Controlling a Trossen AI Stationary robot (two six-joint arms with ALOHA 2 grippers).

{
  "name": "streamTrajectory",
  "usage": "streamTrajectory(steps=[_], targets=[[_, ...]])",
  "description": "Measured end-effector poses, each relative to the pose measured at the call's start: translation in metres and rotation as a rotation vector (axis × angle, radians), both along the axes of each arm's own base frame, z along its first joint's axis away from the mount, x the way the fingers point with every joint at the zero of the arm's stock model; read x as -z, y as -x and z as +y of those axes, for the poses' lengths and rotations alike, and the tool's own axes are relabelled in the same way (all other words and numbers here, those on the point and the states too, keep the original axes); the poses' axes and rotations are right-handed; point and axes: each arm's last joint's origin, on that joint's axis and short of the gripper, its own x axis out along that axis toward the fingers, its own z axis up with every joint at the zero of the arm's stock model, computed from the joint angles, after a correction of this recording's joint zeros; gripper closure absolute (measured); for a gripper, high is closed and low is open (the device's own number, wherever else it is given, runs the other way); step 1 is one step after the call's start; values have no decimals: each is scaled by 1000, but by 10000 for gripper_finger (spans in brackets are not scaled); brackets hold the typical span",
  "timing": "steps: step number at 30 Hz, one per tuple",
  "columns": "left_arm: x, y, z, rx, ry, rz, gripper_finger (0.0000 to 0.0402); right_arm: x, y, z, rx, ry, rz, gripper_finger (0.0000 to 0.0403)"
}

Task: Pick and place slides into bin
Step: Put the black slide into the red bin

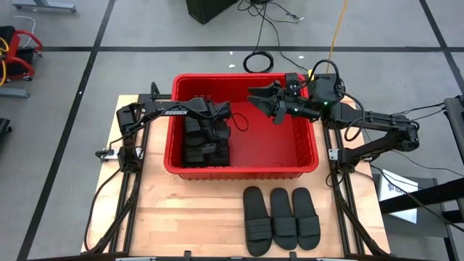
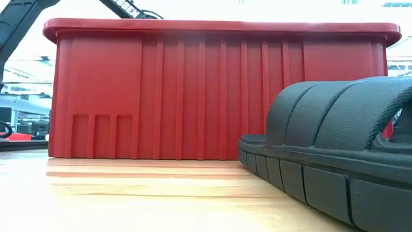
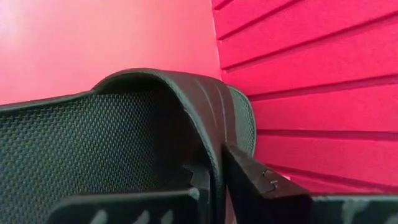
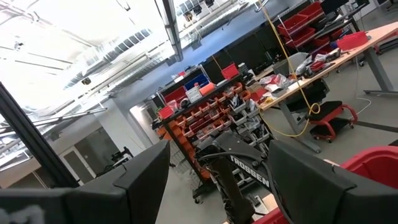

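Observation:
The red bin (image 1: 304, 148) stands mid-table; the low view shows its near wall (image 2: 193, 96). Black slides (image 1: 203, 148) lie piled in its left part. My left gripper (image 1: 220, 119) reaches into the bin from the left and is shut on the strap of one slide (image 3: 93, 143). My right gripper (image 1: 267, 105) is open and empty over the bin's far right part, tipped upward toward the room (image 4: 217, 180). Three more slides (image 1: 280, 217) lie side by side, soles down, on the table in front of the bin; one shows close up in the low view (image 2: 335, 148). My left gripper pinches the slide's wide strap at its edge (image 3: 208, 143). One finger (image 3: 124, 208) is on the strap's meshed inner side and the other finger (image 3: 261, 183) on its ribbed outer side. The slide is inside the bin, near a corner; whether it rests on the pile I cannot tell.
The bin's right half (image 1: 279, 141) has bare red floor. Arm mounts and frame rails stand at the table's left (image 1: 127, 138) and right (image 1: 337, 145) edges. Cables lie on the floor beyond the table.

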Motion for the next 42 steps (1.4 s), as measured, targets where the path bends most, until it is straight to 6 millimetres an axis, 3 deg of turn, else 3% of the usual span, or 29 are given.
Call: streamTrajectory(steps=[5,14,20,27,37,42], targets=[[0,0,0,-14,3,21,342,0,0,0,0,0,0,138],[1,1,-1,-36,16,50,251,1,0,0,0,0,11,138],[0,1,0,-43,-6,55,212,3,-1,0,0,-3,27,138],[-8,-3,4,-62,-80,58,199,3,-1,0,0,-3,30,138],[-48,-14,25,-109,-158,-37,199,5,-1,0,1,-5,49,138],[-52,-14,29,-118,-166,-39,199,5,-1,2,-8,-7,48,138]])
